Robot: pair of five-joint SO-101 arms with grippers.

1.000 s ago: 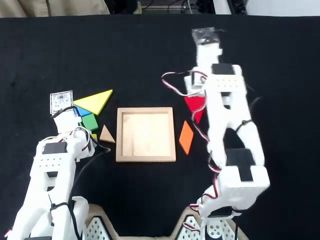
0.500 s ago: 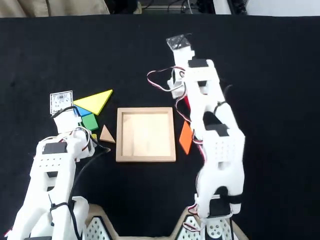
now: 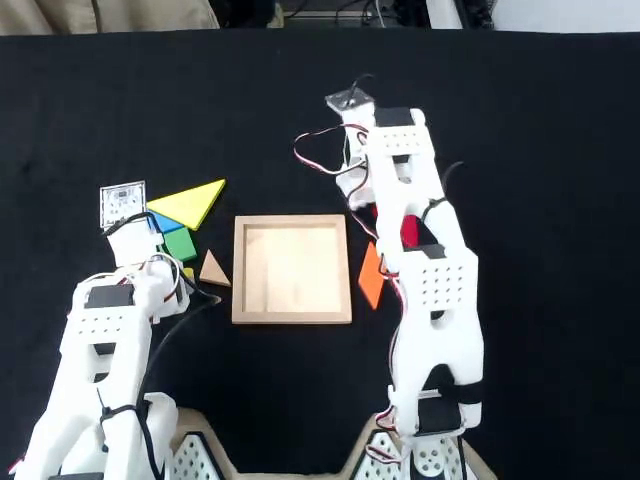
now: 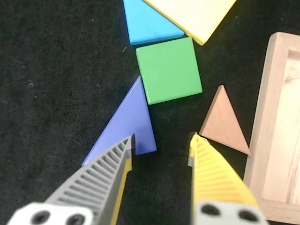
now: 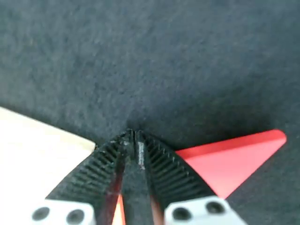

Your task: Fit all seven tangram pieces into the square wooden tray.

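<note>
The square wooden tray [image 3: 290, 318] lies empty at mid-table. Left of it lie a yellow triangle [image 3: 190, 203], a blue triangle [image 3: 160, 222], a green square [image 3: 178, 243] and a tan triangle [image 3: 212, 268]. My left gripper [image 4: 161, 143] is open above the cloth, between a purple triangle [image 4: 126, 124] and the tan triangle [image 4: 222, 124]. My right gripper [image 5: 133, 136] is shut on nothing, its tips on the cloth between the tray's corner [image 5: 37, 140] and a red triangle [image 5: 229, 159]. An orange parallelogram [image 3: 371, 275] lies right of the tray, and the right arm partly covers the red triangle [image 3: 408, 230].
Black cloth covers the table. The right arm [image 3: 430, 300] stretches along the tray's right side, over the pieces there. Both arm bases [image 3: 300, 455] stand at the near edge. Bare cloth spreads beyond the tray and at far right.
The right arm has swung left toward the tray's far right corner and now covers most of the red triangle. The left arm has not moved.
</note>
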